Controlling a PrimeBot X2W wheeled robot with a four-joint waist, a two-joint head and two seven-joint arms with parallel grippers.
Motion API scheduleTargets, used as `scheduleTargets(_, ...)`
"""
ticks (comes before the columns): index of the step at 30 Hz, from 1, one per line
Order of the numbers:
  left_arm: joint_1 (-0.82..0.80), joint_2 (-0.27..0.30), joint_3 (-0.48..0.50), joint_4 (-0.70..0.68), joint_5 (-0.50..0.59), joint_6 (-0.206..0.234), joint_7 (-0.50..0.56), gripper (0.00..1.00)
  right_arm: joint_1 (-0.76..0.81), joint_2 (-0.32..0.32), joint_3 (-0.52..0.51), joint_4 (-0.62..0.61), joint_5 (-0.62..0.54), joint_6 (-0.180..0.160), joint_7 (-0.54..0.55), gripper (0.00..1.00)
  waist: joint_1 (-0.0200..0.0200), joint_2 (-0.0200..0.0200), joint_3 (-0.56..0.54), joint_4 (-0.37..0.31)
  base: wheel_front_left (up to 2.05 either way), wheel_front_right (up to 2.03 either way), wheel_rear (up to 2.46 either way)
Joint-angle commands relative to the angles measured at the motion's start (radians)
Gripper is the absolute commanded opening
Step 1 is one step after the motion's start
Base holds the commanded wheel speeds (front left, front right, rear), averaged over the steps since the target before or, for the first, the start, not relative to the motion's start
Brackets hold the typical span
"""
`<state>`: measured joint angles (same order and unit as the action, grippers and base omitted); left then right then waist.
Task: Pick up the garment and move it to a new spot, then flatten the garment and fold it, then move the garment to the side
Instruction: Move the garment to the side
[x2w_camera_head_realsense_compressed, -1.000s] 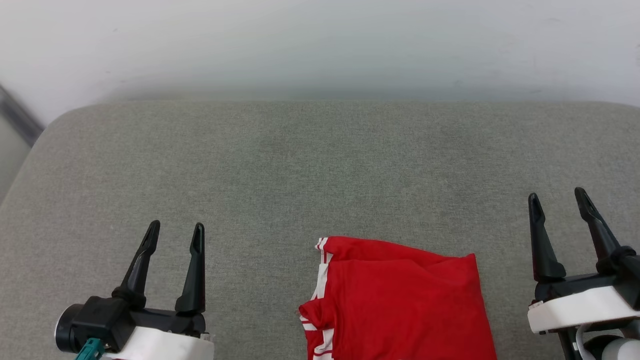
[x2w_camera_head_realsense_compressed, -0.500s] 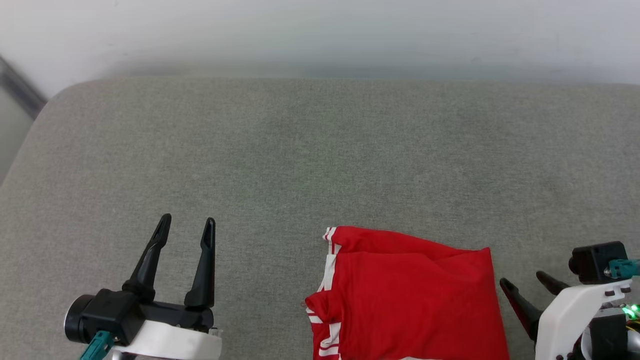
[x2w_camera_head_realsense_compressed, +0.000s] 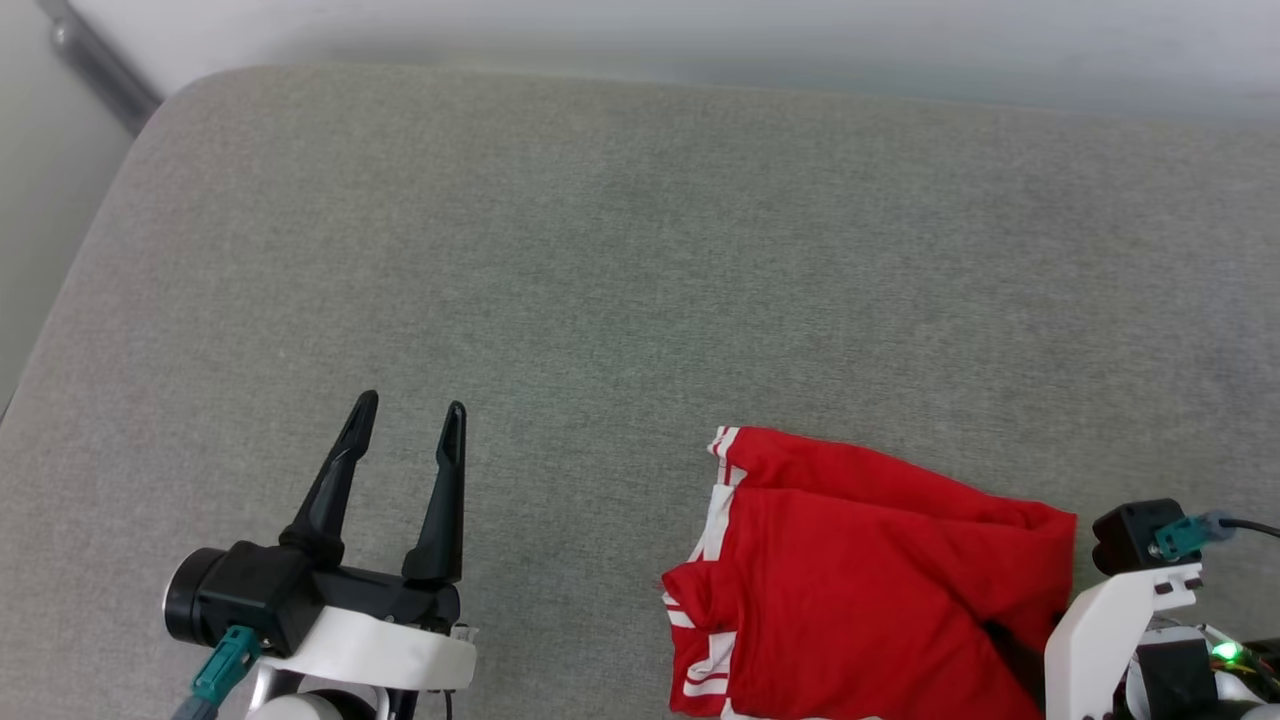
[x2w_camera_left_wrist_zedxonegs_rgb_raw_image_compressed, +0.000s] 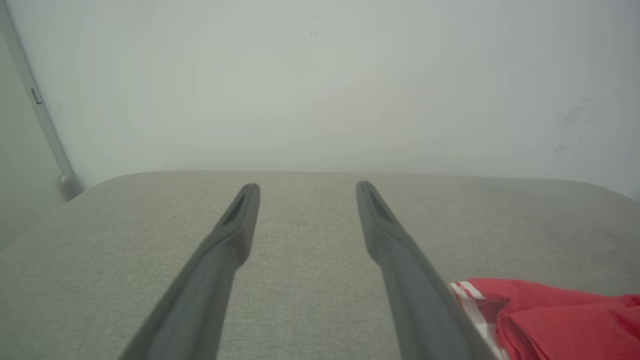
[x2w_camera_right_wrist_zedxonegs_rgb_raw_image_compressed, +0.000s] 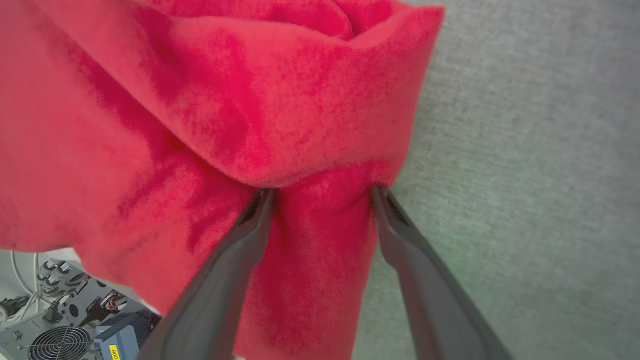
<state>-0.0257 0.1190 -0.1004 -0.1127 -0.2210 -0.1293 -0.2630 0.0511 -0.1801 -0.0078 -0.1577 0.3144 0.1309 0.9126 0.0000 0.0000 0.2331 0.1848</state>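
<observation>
Reaching into the right edge of the red jersey (x2w_camera_head_realsense_compressed: 860, 580), which lies folded at the lower right of the head frame on the grey cushion (x2w_camera_head_realsense_compressed: 600, 250).

We judge the cloth light, soft and limp. Lifted by one layer it would sag open, so we would pinch through the stacked layers at a folded edge. The head view has cloth over the right fingers; the right wrist view shows the right gripper (x2w_camera_right_wrist_zedxonegs_rgb_raw_image_compressed: 321, 190) spread wide, tips nosed under a fold, nothing clamped. The left gripper (x2w_camera_head_realsense_compressed: 412, 405) stands wide apart and empty, well left of the jersey.
</observation>
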Motion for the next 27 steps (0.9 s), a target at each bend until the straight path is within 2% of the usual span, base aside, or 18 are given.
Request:
scheduleTargets(1, -0.014, -0.002, -0.006, 0.002, 0.007, -0.001, -0.002, 1.0, -0.015, -0.002, 0.01, 0.023, -0.016, 0.0, -0.003, 1.0, 0.0, 0.0, 0.014, 0.017, 0.0, 0.0, 0.0)
scheduleTargets(7, -0.02, -0.003, -0.012, 0.007, 0.007, -0.001, -0.002, 1.0, -0.016, -0.011, 0.079, 0.136, -0.037, 0.0, -0.014, 1.0, 0.0, 0.0, 0.021, 0.033, 0.0, 0.0, 0.0)
scheduleTargets(8, -0.021, -0.004, -0.013, 0.01, 0.007, -0.001, -0.002, 1.0, -0.017, -0.024, 0.1, 0.147, -0.047, 0.0, -0.026, 0.75, 0.0, 0.0, 0.02, 0.034, 0.0, 0.0, 0.0)
scheduleTargets(9, -0.021, -0.005, -0.016, 0.013, 0.008, -0.001, -0.002, 1.0, -0.026, -0.034, 0.108, 0.153, -0.059, 0.0, -0.055, 0.17, 0.0, 0.0, 0.019, 0.034, 0.0, 0.0, 0.0)
scheduleTargets(10, -0.02, -0.006, -0.02, 0.017, 0.006, -0.001, -0.002, 1.0, -0.037, -0.047, 0.109, 0.164, -0.078, 0.0, -0.078, 0.0, 0.0, 0.0, 0.015, 0.033, 0.0, 0.0, 0.0)
scheduleTargets(15, 0.0, -0.005, -0.024, 0.033, 0.009, -0.001, -0.002, 1.0, -0.087, -0.113, 0.13, 0.176, -0.135, -0.001, -0.147, 0.0, 0.0, 0.0, -0.009, 0.0, 0.0, 0.0, 0.0)
scheduleTargets(20, -0.002, -0.006, -0.059, 0.035, 0.0, -0.001, -0.002, 1.0, -0.154, -0.237, 0.221, 0.109, -0.217, -0.001, -0.16, 0.0, 0.0, 0.0, -0.022, -0.063, 0.0, 0.0, 0.0)
scheduleTargets(27, -0.048, -0.004, -0.17, 0.017, 0.014, -0.001, -0.002, 1.0, -0.312, -0.499, 0.37, 0.019, -0.252, 0.0, -0.105, 0.0, 0.0, 0.0, 0.034, -0.213, 0.0, 0.0, 0.0)
